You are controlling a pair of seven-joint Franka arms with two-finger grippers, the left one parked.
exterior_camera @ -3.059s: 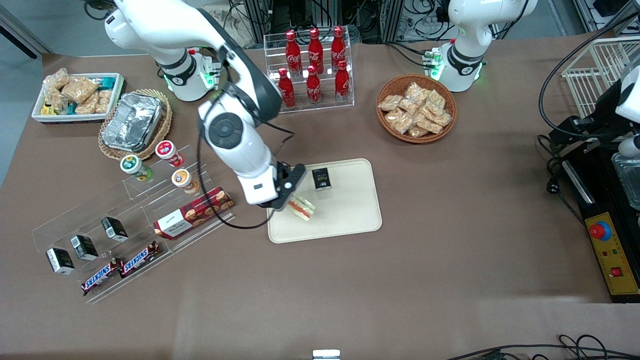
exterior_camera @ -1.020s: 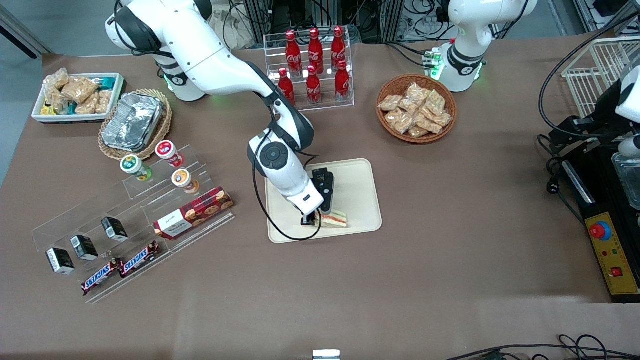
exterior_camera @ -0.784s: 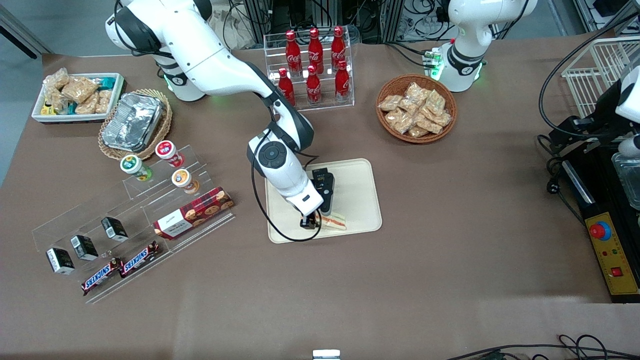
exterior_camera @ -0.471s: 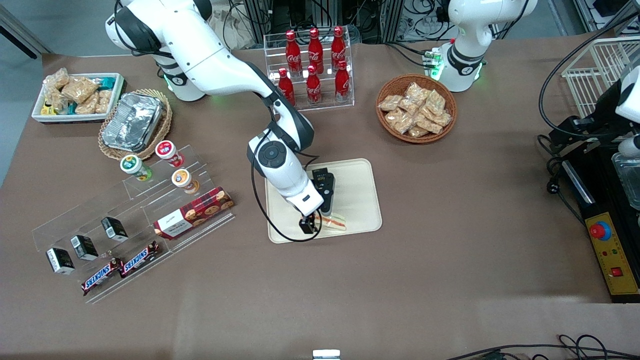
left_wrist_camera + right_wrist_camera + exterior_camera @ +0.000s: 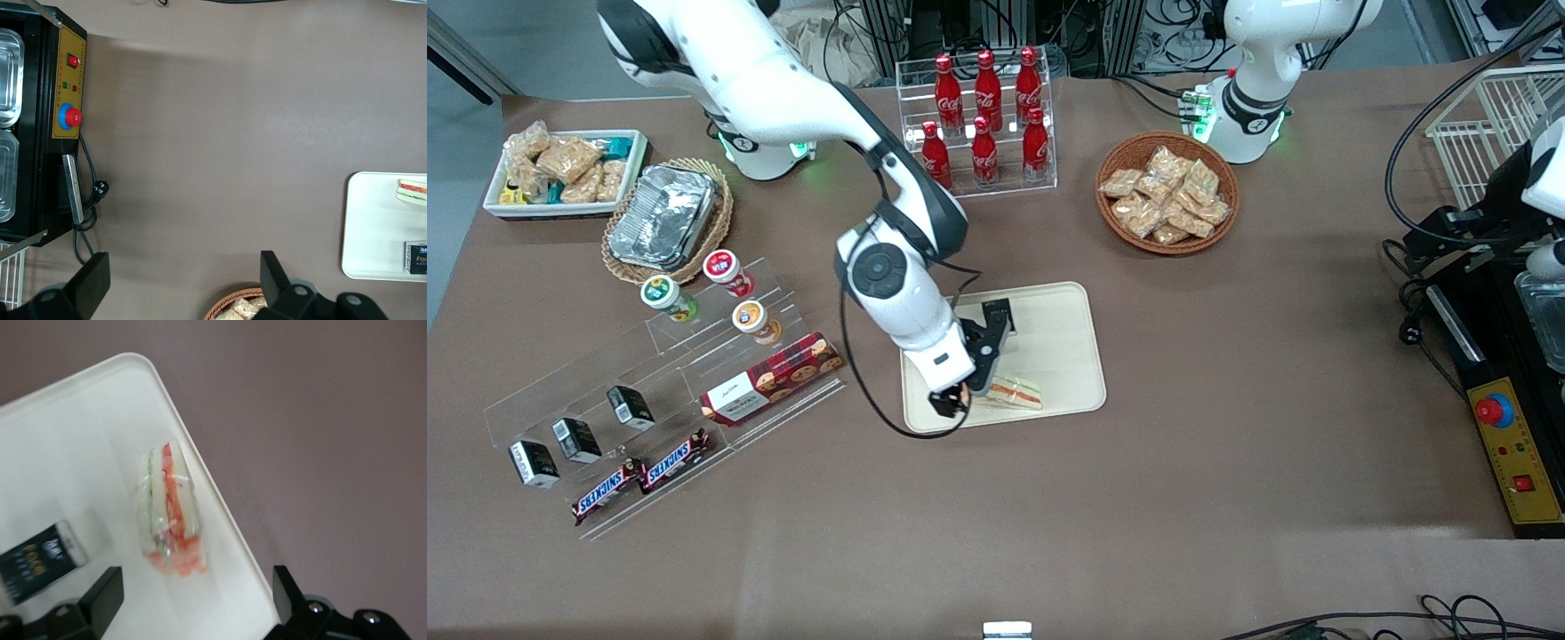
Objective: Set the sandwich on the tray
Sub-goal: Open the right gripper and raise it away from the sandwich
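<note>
Front view: the sandwich lies on the tray, close to the tray's edge that is nearest the front camera. The pincer hangs just beside it, a little toward the working arm's end of the tabletop. It holds nothing.

The right wrist view shows the sandwich lying free, with the two fingertips spread wide apart and not touching it. So the pincer is open and the sandwich has been let go.

I think the job is almost done, because the sandwich is already on the tray. The next move should be to lift the arm up and away. It needs to go straight up, so it does not bump the sandwich or push it off the close edge.

The sandwich is a wedge of pale bread in shiny clear wrap. It has red and green stripes of filling on the side that faces the wrist camera. A small dark packet also lies on the tray, farther from the front camera.
</note>
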